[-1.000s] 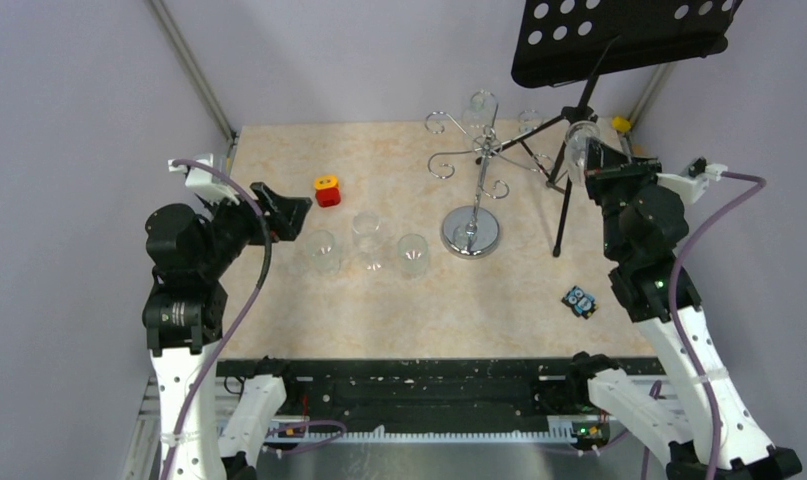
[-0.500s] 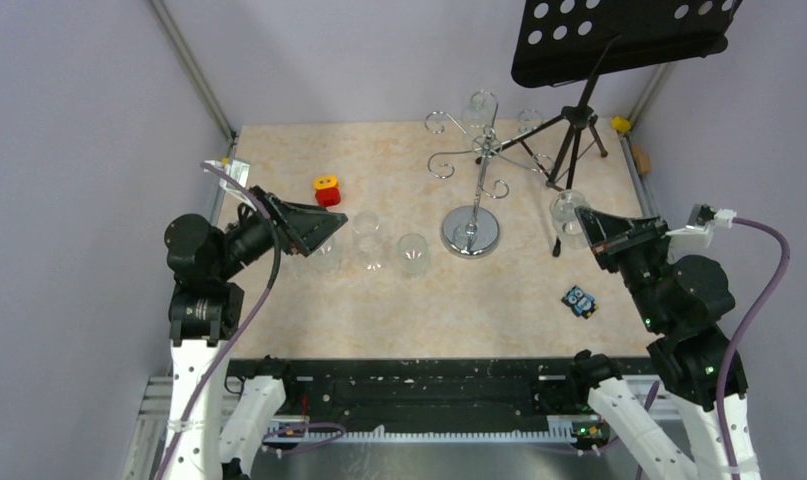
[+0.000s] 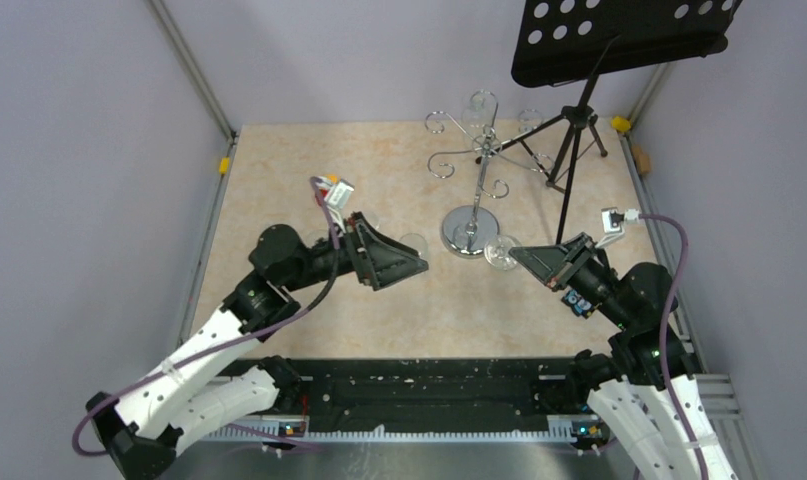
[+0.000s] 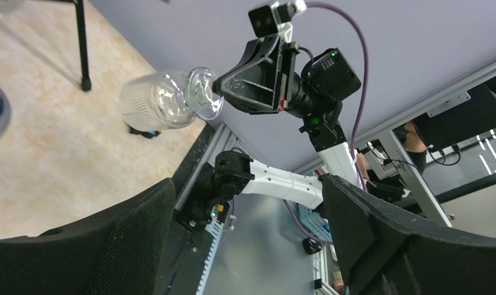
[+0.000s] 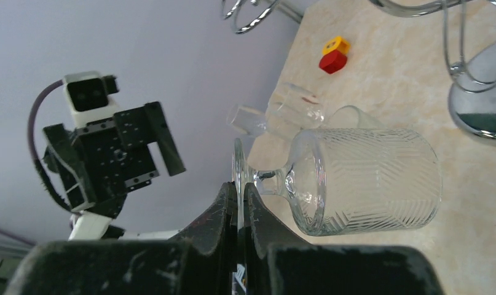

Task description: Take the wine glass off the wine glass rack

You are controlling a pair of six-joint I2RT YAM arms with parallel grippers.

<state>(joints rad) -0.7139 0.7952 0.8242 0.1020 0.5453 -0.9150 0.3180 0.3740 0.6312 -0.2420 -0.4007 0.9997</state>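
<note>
My right gripper [image 3: 517, 253] is shut on the round foot of a patterned wine glass [image 3: 498, 252]. It holds the glass on its side, above the table just right of the rack's disc base [image 3: 470, 232]. In the right wrist view my fingers [image 5: 240, 187] pinch the foot edge-on and the bowl [image 5: 368, 181] points away. The chrome wine glass rack [image 3: 482, 152] stands at the back middle, with another glass [image 3: 478, 106] hanging on its far side. My left gripper [image 3: 415, 264] is open and empty, pointing at the held glass [image 4: 165, 101].
A black tripod music stand [image 3: 619, 40] stands right of the rack. Clear glasses [image 5: 288, 114] stand on the table by my left arm. A red and yellow block [image 5: 334, 55] lies beyond them. A small blue item [image 3: 579, 301] lies under my right wrist.
My right gripper has carried the wine glass from beside the rack's right side down and left to in front of the base. My left arm has reached out to the table's middle.
</note>
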